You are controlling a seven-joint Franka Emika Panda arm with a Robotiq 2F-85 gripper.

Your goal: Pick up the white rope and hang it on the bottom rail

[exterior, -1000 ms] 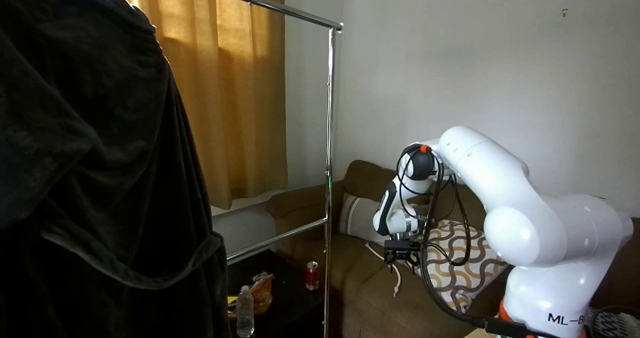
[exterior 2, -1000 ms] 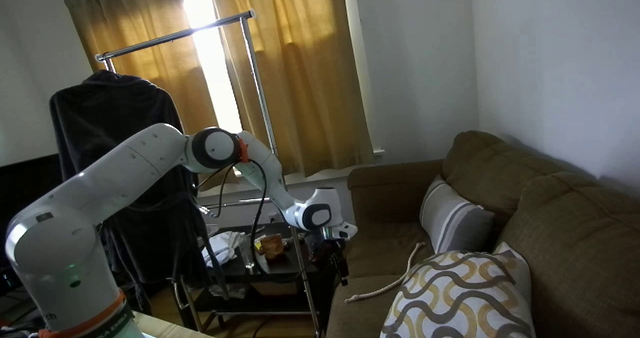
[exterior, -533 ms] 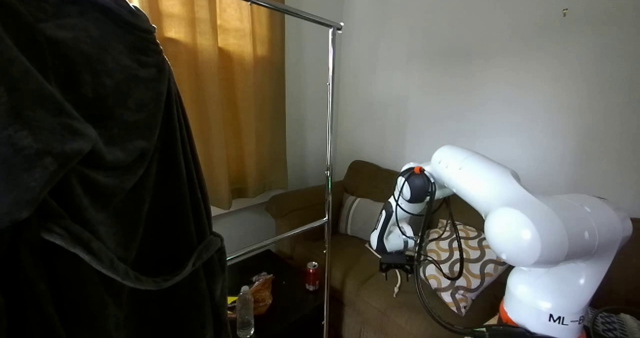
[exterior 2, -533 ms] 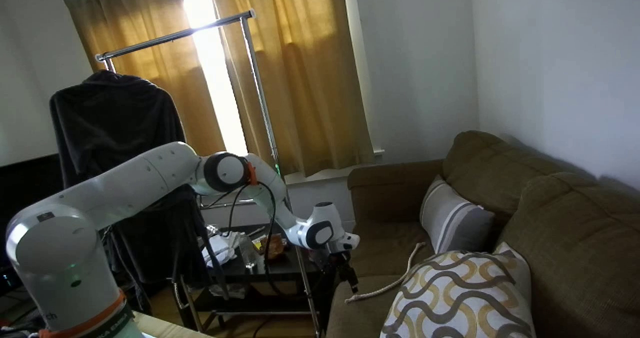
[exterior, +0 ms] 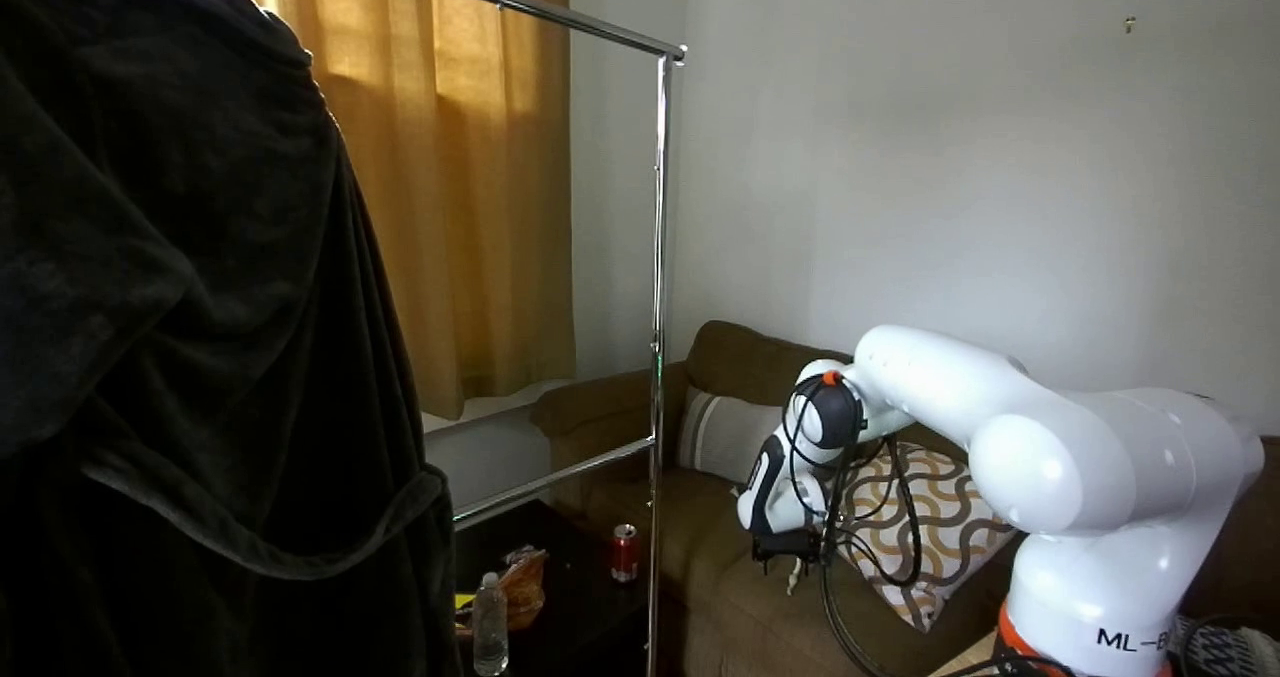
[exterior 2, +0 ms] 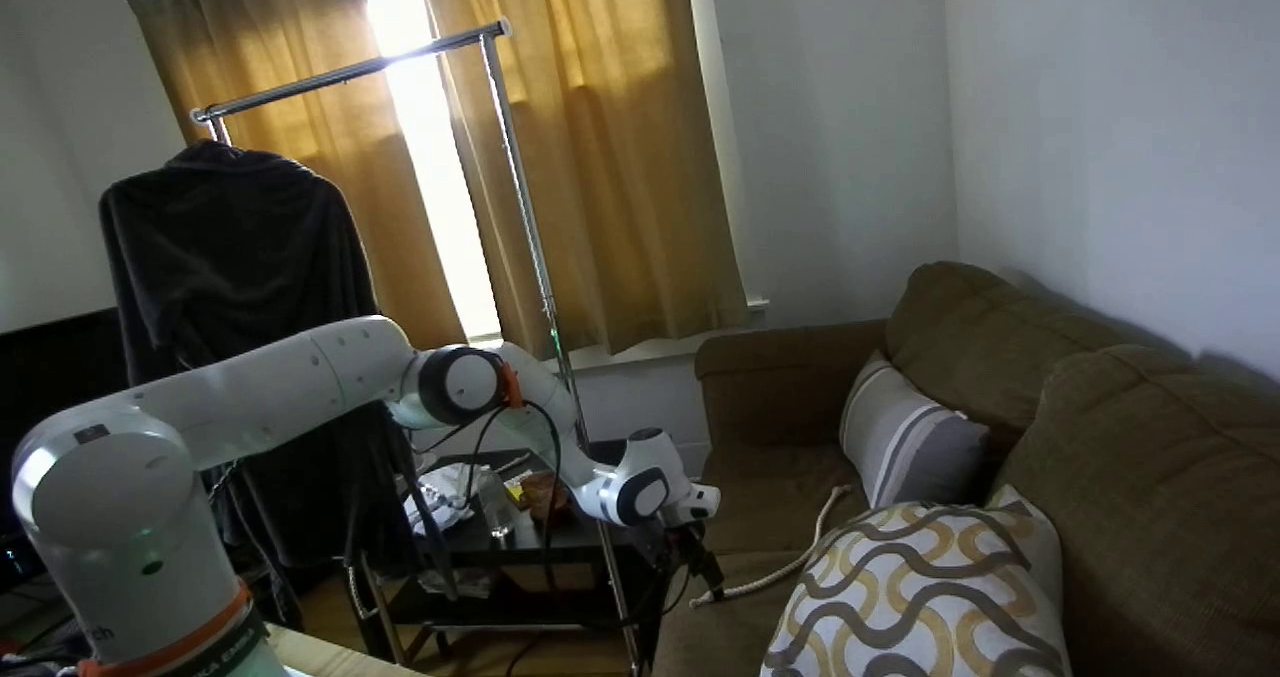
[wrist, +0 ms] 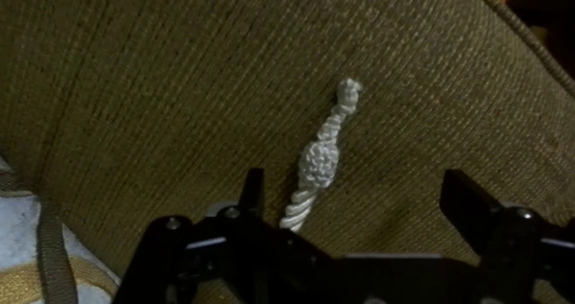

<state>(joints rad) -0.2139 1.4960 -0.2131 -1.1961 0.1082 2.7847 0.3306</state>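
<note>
A white twisted rope (wrist: 319, 164) lies on the brown fabric sofa (exterior 2: 1120, 412). A white wavy-patterned square cushion (exterior 2: 920, 597) sits beside it (there too).

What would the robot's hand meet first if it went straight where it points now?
Probably the brown sofa's seat cushion; the open hand seems lined up to straddle the twisted white rope lying there. The gap is hard to judge.
</note>
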